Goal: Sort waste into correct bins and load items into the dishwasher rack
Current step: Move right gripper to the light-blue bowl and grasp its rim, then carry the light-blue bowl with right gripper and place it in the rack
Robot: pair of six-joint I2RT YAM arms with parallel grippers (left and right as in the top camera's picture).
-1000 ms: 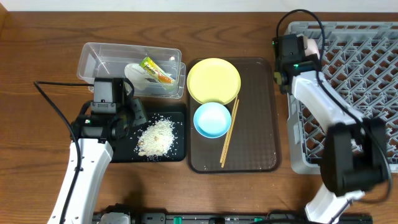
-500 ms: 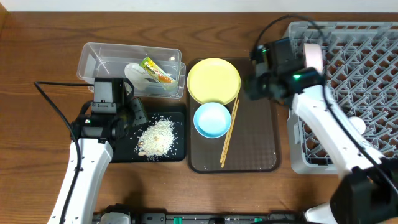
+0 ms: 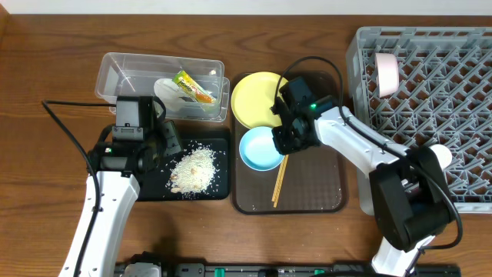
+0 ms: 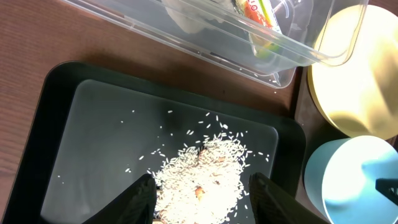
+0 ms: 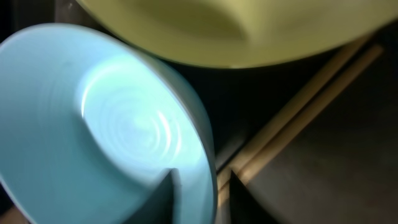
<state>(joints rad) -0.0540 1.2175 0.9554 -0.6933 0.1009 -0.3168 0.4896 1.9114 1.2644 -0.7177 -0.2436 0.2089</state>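
My right gripper (image 5: 200,198) straddled the rim of the light blue bowl (image 3: 260,148) near the middle of the desk.

The bowl, smooth, round and glossy, sat on the flat brown serving tray (image 3: 315,177), touching the near edge of the round yellow plate (image 3: 257,96). My right jaws were closing, one finger inside the bowl's wall and one outside, just beside the thin wooden chopsticks (image 3: 283,165) lying on the tray. Along the desk's right edge stood the grey lattice dishwasher rack (image 3: 446,100), a pale pink bowl (image 3: 387,73) on edge inside it. Toward the left edge, my left gripper (image 4: 205,199) hung partly open over the loose white rice (image 3: 192,169) heaped in the shallow black tray (image 3: 150,188). Behind that, the clear plastic tub (image 3: 127,73) held the green-and-orange wrapper (image 3: 192,85) and the crumpled paper wad (image 3: 173,92).
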